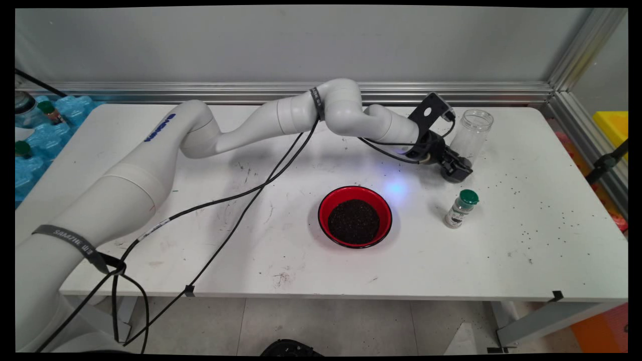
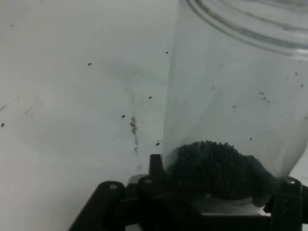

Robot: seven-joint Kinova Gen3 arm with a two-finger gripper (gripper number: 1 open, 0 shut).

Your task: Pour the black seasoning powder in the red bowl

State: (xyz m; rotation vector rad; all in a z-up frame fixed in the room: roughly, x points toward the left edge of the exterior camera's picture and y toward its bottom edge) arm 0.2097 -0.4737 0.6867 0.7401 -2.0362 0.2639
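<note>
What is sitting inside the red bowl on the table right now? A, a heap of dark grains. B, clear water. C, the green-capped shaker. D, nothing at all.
A: the red bowl holds a dark granular heap, while the green-capped shaker stands on the table to the bowl's right.

My white table [image 1: 501,260] carries a red bowl [image 1: 355,216] of dark grains, a green-capped shaker [image 1: 461,208], a clear jar [image 1: 470,134] and scattered specks.
</note>
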